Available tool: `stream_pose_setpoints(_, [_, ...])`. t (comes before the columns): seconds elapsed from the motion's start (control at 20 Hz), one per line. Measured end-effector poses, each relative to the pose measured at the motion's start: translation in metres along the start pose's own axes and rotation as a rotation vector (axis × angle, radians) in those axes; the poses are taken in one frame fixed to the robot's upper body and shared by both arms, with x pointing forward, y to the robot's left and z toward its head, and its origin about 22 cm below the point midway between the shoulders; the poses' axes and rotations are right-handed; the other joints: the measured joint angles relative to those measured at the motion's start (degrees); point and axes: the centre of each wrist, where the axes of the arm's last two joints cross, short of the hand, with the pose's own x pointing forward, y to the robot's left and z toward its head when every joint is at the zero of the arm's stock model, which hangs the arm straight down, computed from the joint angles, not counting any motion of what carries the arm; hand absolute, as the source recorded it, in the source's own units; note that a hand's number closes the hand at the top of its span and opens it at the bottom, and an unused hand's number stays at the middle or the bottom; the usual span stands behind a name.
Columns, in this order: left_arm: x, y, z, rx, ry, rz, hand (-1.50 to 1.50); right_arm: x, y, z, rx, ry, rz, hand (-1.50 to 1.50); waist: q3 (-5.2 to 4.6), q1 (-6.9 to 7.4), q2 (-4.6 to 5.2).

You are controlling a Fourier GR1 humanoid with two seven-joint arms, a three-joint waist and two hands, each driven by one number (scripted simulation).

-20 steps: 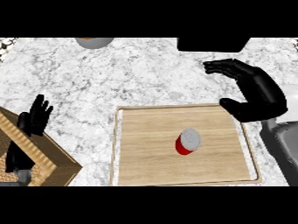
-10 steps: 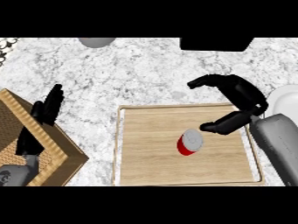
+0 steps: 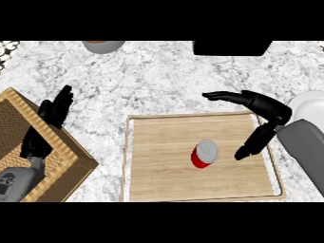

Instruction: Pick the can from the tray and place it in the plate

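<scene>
A red can (image 3: 204,154) with a grey top stands upright near the middle of the wooden tray (image 3: 157,185). My right hand (image 3: 262,114) hovers over the tray's right part, open, thumb pointing down toward the can and fingers stretched left above it. A small gap separates the thumb tip from the can. A white plate (image 3: 319,110) shows at the right edge, partly hidden by my right forearm. My left hand (image 3: 51,118) rests open, fingers up, over a woven basket at the left.
A woven brown basket (image 3: 10,128) with raised sides stands at the left. A grey bowl (image 3: 103,45) and a black box (image 3: 232,47) sit at the counter's far edge. Marble counter (image 3: 143,85) spreads between them.
My right hand has come down and left, from beyond the tray's far right corner to just beside the can. My left hand has shifted slightly right and up.
</scene>
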Motion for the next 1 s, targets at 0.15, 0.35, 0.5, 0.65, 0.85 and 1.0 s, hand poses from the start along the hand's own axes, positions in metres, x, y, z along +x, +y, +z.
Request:
stream_pose_setpoints(0.15, [0.000, 0.001, 0.002, 0.003, 0.010, -0.003, 0.00, 0.004, -0.008, -0.003, 0.038, 0.019, 0.062, -1.50, -0.04, -0.21, -0.23])
stream_pose_setpoints(0.35, [0.004, -0.004, 0.001, 0.006, 0.011, -0.005, 0.00, 0.009, -0.008, -0.013, 0.117, 0.046, 0.120, -1.50, -0.07, -0.51, -0.42])
stream_pose_setpoints(0.5, [0.002, -0.002, 0.002, 0.013, 0.027, -0.006, 0.00, 0.016, -0.001, -0.022, 0.201, 0.074, 0.158, -1.50, -0.10, -0.82, -0.53])
stream_pose_setpoints(0.65, [-0.002, 0.002, 0.005, 0.017, 0.047, -0.001, 0.00, 0.020, 0.002, -0.026, 0.267, 0.103, 0.214, -1.50, -0.12, -0.85, -0.54])
stream_pose_setpoints(0.85, [0.000, 0.000, 0.004, 0.011, 0.052, 0.000, 0.00, 0.027, 0.000, -0.031, 0.320, 0.132, 0.305, -1.50, -0.11, -1.03, -0.57])
stream_pose_setpoints(1.0, [0.006, 0.006, 0.002, 0.014, 0.053, 0.000, 0.00, 0.030, 0.006, -0.037, 0.365, 0.155, 0.352, -1.50, -0.13, -1.08, -0.60])
